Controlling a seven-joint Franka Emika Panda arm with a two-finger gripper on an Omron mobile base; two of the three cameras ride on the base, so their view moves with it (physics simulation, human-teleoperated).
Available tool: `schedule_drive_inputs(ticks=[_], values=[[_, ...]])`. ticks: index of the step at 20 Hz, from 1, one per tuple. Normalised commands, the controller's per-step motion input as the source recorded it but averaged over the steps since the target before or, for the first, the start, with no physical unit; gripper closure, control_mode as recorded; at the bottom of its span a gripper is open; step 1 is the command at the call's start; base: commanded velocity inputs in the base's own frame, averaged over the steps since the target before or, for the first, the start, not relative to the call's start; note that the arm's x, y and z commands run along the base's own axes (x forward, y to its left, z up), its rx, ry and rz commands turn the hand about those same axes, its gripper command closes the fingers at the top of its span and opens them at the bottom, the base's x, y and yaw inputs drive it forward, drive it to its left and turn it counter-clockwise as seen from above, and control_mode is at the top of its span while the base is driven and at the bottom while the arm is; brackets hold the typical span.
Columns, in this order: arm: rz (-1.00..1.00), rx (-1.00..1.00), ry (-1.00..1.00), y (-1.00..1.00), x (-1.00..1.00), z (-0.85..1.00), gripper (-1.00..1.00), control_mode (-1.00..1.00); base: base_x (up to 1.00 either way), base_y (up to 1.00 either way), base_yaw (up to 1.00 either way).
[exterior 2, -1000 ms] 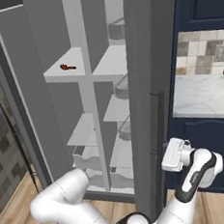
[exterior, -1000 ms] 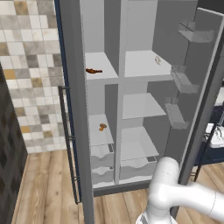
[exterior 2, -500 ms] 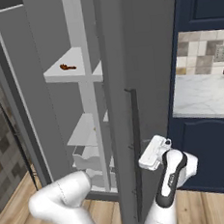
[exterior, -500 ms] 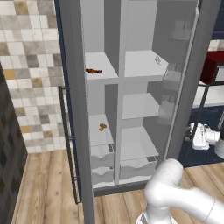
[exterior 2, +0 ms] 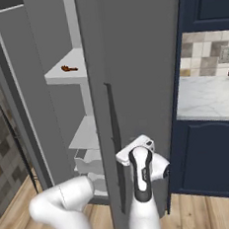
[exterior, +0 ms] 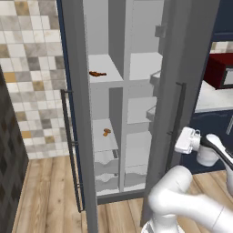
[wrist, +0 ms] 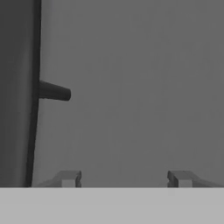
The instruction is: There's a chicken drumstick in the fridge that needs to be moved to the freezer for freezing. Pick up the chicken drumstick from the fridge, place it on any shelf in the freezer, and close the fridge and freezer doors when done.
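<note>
Jaws stand apart with nothing between them: in the hand view the two fingertips [wrist: 70, 178] rise well apart, facing the flat grey outer face of the fridge door [wrist: 131, 87]. The gripper [wrist: 124, 179] holds nothing. Left of it on that door runs the slim dark bar handle [wrist: 33, 96], with one short stub of its mount sticking out toward the panel.

From the left base camera, the gripper [exterior: 187, 140] hangs just beside the fridge door [exterior: 182, 68], near the lower part of the door's handle [exterior: 177, 118]. From the right base camera, the hand [exterior 2: 136, 150] sits against the same door [exterior 2: 131, 60], just right of its handle [exterior 2: 113, 131].

The fridge door is swung most of the way across the fridge [exterior: 141, 68], leaving a gap through which white shelves show. The freezer door [exterior: 75, 91] still stands open.

The chicken drumstick [exterior: 97, 73] lies on a white shelf [exterior: 105, 77] in the freezer [exterior: 105, 113], well apart from the gripper; it shows there from the right as well [exterior 2: 69, 68]. A small orange-tan lump [exterior: 106, 132] rests on a lower freezer shelf, below the drumstick.
</note>
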Motion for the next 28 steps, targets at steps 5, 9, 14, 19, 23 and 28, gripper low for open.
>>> schedule_drive_inputs(ticks=[5, 9, 14, 19, 23, 28], values=[[-0.07, 0.00, 0.07, 0.47, 0.61, 0.00, -1.00, -1.00, 0.00, 0.00, 0.00], [-0.08, 0.00, 0.11, 0.42, 0.63, 0.00, -1.00, -1.00, 0.00, 0.00, 0.00], [-0.16, -0.02, 0.08, 0.39, 0.57, 0.00, -1.00, -1.00, 0.00, 0.00, 0.00], [-0.17, -0.01, 0.07, 0.42, 0.55, 0.00, -1.00, -1.00, 0.00, 0.00, 0.00], [-0.19, 0.00, 0.08, 0.43, 0.61, 0.00, -1.00, -1.00, 0.00, 0.00, 0.00], [-0.15, 0.00, 0.12, 0.27, 0.74, 0.00, -1.00, -1.00, 0.00, 0.00, 0.00]])
